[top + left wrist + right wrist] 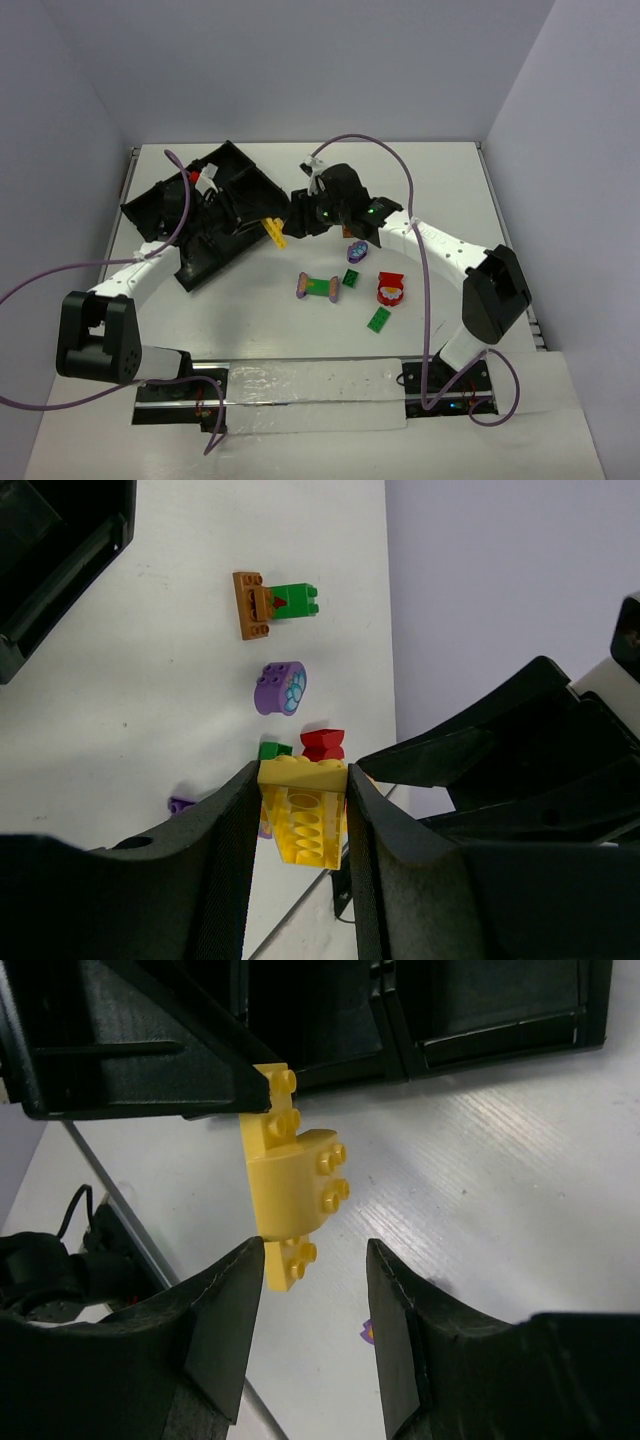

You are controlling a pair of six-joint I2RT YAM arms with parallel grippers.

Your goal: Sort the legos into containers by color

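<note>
My left pincer is closed tight on a yellow brick, both jaws pressed flat against its sides. The brick's studded end sticks out past the tips. I read that grip as deliberate: held by one end, the brick leaves a free length for the other arm to take hold of, or to aim at a compartment.

My right pincer faces it from the opposite side, with its jaws spread wider than the brick and holding nothing. The free end of the brick lies level with the jaw tips, close against one of them. I cannot tell from the wrist view whether they actually touch.

To me this looks like a hand-over between the two arms, and I cannot say which way it runs.

From above, the brick hangs over the desk just off the right corner of the black tray, not inside any compartment.

Further out, other pieces lie loose on the desk, well apart from the tray: a purple round piece, a green bar with purple ends, a red-and-white piece and a green plate. I judge most of the sorting not yet done.
</note>
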